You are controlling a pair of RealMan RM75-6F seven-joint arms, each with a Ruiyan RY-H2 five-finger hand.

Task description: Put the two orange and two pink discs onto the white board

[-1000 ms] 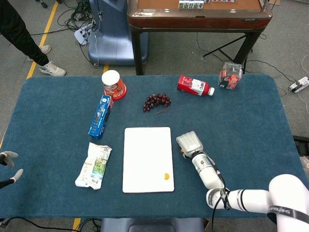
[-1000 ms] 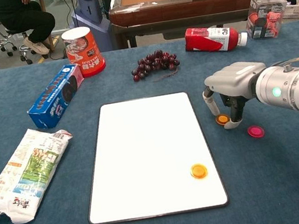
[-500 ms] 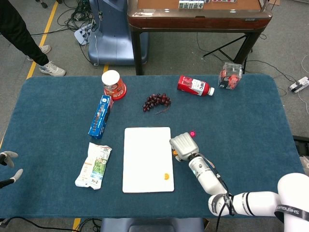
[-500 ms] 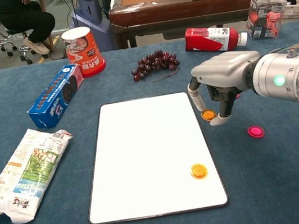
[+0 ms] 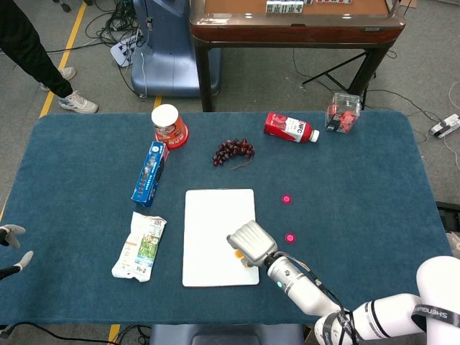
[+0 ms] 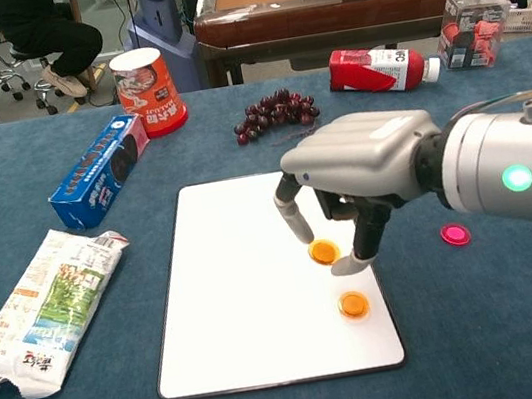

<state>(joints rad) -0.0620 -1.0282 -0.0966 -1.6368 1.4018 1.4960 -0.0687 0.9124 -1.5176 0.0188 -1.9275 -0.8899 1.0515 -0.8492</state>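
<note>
Two orange discs are over the white board [image 6: 247, 273], which lies flat on the blue surface [image 5: 359, 165] toward its near edge; one orange disc [image 6: 354, 304] rests on the board close to its near right corner, and the other orange disc [image 6: 324, 251] sits just beyond it, pinched between the downturned fingertips [image 6: 298, 225] of the right hand [image 6: 358, 170]; whether this disc touches the board cannot be told; in the head view the right hand [image 5: 251, 243] hangs over the board's right edge and hides most of both orange discs; two pink discs lie on the bare surface to the right of the board, well apart from each other, one pink disc [image 5: 286, 199] farther toward the far edge and the nearer pink disc [image 5: 290, 238] just beside the right hand; the chest view shows only the nearer one [image 6: 455, 233]; the left hand [image 5: 14, 248] shows at the left edge of the surface, its fingers apart and holding nothing; along the far side stand a red cup [image 5: 169, 125], a bunch of dark grapes [image 5: 233, 152], a red bottle [image 5: 290, 128] on its side and a clear box [image 5: 342, 112]; a blue biscuit box [image 5: 149, 172] and a snack packet [image 5: 140, 246] lie left of the board.
</note>
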